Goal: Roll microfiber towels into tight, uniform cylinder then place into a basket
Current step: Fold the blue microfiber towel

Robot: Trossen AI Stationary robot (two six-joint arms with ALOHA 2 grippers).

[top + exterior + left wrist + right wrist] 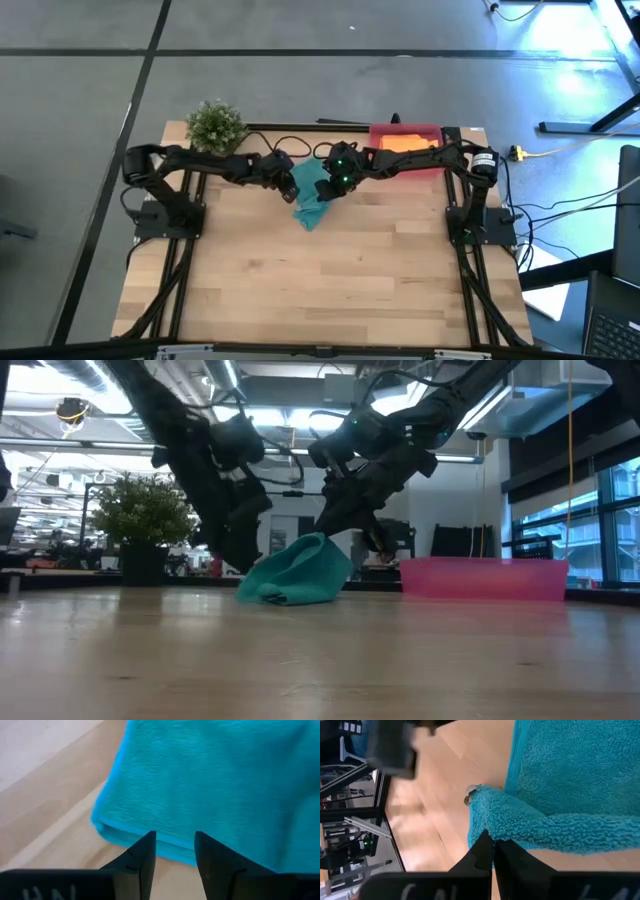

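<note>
The teal towel [312, 199] lies bunched on the table [320, 290] near its far edge, between the plant [216, 125] and the basket [430, 133], which holds the orange towel [405, 143]. The left gripper [174, 851] sits just at the teal towel's folded edge, its fingers [142, 857] spread and holding nothing. The right gripper [493, 851] has its fingers [482, 852] pressed together, pinching a fold of the teal towel and lifting it off the table.
</note>
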